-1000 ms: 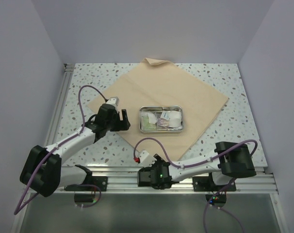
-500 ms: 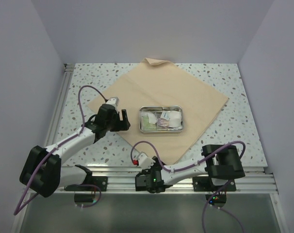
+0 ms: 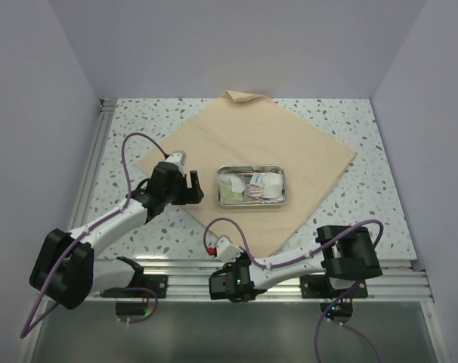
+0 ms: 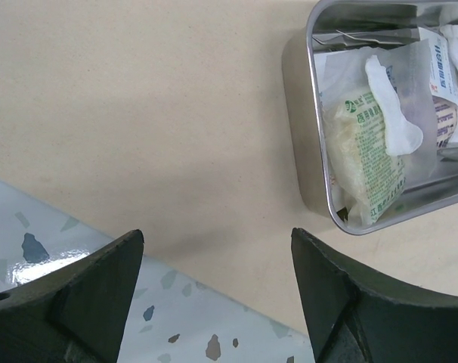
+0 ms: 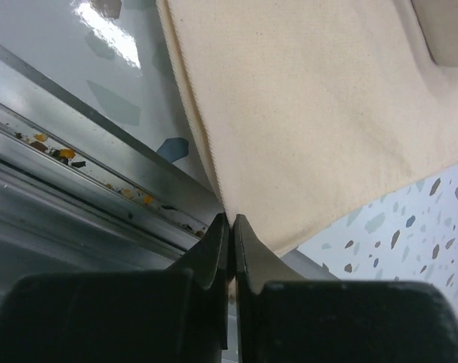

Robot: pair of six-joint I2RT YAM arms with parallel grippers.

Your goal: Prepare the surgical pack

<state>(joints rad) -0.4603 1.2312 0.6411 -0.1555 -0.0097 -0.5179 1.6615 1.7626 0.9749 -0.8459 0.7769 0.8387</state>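
While the tan cloth (image 3: 289,144) lies unfolded beneath the steel tray (image 3: 216,187), sachets (image 4: 365,144) already loaded, you have every fold left. Right gripper (image 5: 229,219) jaws closed, seemingly pinching the cloth corner nearward of the tray. Left gripper (image 4: 216,238) jaws wide, empty, left of tray.

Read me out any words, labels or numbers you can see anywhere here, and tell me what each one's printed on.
Green print on the clear sachet in the steel tray: too blurred to read.
Blue and purple print on the white sachet: too small to read.
No writing shows on the tan cloth.
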